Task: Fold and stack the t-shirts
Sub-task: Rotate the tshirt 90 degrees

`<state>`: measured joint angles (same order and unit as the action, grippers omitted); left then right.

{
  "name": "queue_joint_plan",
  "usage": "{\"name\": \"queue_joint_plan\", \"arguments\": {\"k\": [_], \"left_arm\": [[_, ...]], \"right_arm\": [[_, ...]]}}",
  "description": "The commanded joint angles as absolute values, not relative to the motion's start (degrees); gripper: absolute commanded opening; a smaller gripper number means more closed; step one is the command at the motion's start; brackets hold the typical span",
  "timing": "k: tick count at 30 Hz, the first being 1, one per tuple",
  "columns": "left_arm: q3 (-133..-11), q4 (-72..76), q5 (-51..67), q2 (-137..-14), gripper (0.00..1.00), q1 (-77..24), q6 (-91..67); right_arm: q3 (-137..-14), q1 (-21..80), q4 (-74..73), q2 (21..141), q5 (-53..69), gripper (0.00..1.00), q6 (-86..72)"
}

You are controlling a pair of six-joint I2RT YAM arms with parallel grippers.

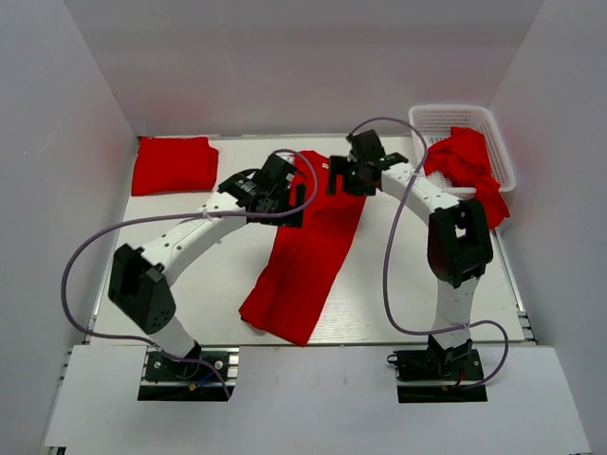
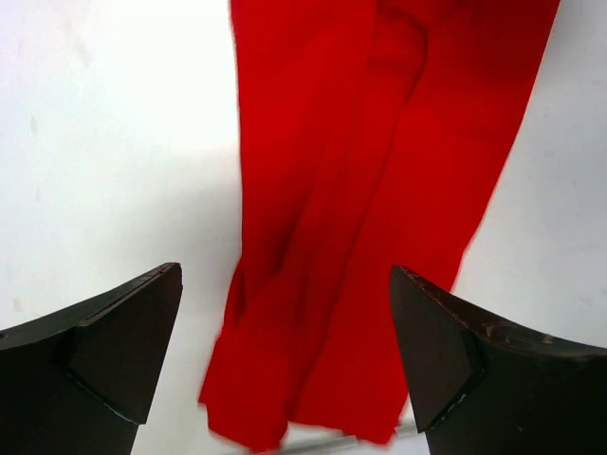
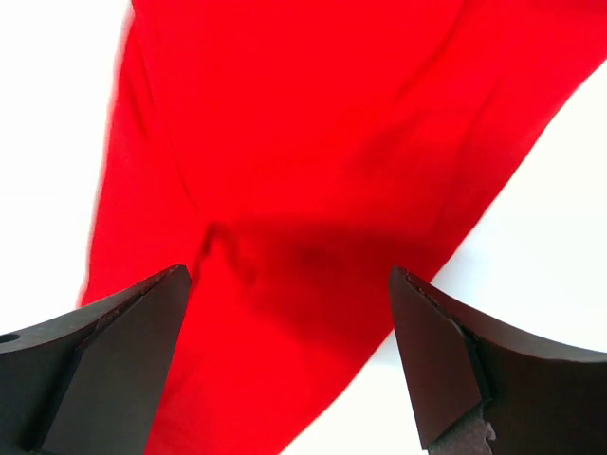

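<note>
My left gripper (image 2: 285, 275) has its two dark fingers (image 2: 114, 351) spread wide with nothing clamped between them. Through the gap I see a long t-shirt (image 2: 379, 190) lying in lengthwise creases on the white table (image 1: 365, 308). My right gripper (image 3: 289, 275) is just as wide apart and holds nothing, its fingers (image 3: 465, 360) framing a broader, smoother stretch of the same red cloth. I cannot tell from either wrist camera whether any fingertip touches the fabric. From the overhead camera, both grippers sit close together over the far end of that shirt, left arm reaching in from the left and right arm from the right. The garment is folded into a narrow strip and runs diagonally from between the grippers down toward the near edge of the table, ending left of centre. In the far left corner, well apart from the arms, lies a folded t-shirt (image 1: 174, 164) as a neat flat rectangle. At the far right stands a white lattice basket (image 1: 455, 111) holding crumpled t-shirts (image 1: 469, 161), with some of the red cloth spilling over its near rim beside my right arm. Light purple cables (image 1: 81, 261) loop out from both arms.
</note>
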<state>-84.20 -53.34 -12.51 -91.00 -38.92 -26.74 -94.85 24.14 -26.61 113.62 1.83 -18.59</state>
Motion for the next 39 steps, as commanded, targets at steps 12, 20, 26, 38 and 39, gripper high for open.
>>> {"name": "queue_joint_plan", "arguments": {"k": [12,20,26,38,39], "left_arm": [[-78.75,-25.58,-2.99,-100.90,1.00,-38.85,-8.17],[-72.08,-29.60,-7.03,-90.53,1.00,-38.85,-13.97],[-70.41,-35.06,-4.05,-87.63,1.00,-38.85,-18.19],[-70.41,-44.38,-4.14,-89.13,1.00,-38.85,-23.72],[-69.88,-44.38,-4.13,-88.60,1.00,-38.85,-23.73]], "right_arm": [[-90.15,27.78,-30.40,119.26,-2.54,0.90,-28.29],[-109.94,26.63,-40.68,135.43,-8.17,0.90,-27.86],[-125.93,22.15,-40.70,148.18,-4.14,0.90,-24.19],[-126.75,19.07,-18.37,137.85,-3.52,0.90,-4.14],[-125.35,18.90,-18.37,135.99,-3.25,0.90,-3.96]]}}
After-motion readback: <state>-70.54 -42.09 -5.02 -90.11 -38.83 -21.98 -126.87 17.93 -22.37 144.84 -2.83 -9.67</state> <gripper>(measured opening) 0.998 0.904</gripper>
